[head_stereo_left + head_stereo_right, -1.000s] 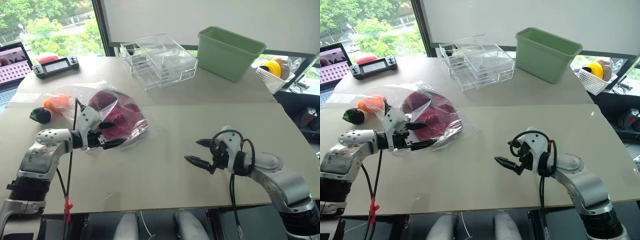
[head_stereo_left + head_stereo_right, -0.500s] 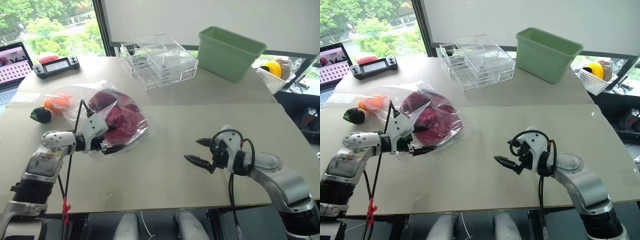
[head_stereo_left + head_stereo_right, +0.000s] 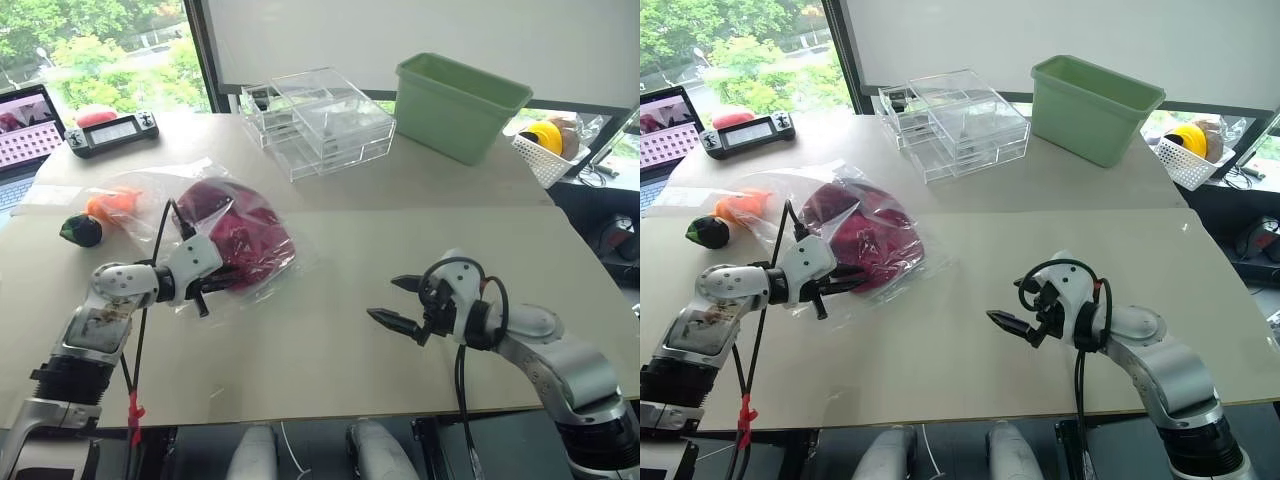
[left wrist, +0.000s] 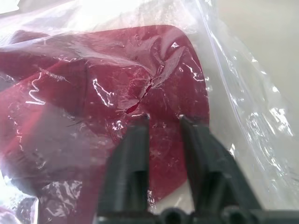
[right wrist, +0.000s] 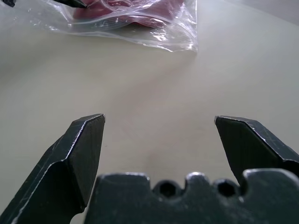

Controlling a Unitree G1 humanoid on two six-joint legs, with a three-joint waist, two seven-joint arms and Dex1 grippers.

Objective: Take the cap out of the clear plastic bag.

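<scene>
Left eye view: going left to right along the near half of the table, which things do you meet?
Left gripper pinching the clear plastic bag with the cap inside → bare table → open right gripper.

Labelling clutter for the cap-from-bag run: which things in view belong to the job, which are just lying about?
Job:
- cap, dark red, inside the bag
- clear plastic bag
- left gripper, shut on the bag
- right gripper, open, apart from the bag

Lying about:
- green bin
- clear drawer boxes
- orange plush toy
- game controller
- white basket
</scene>
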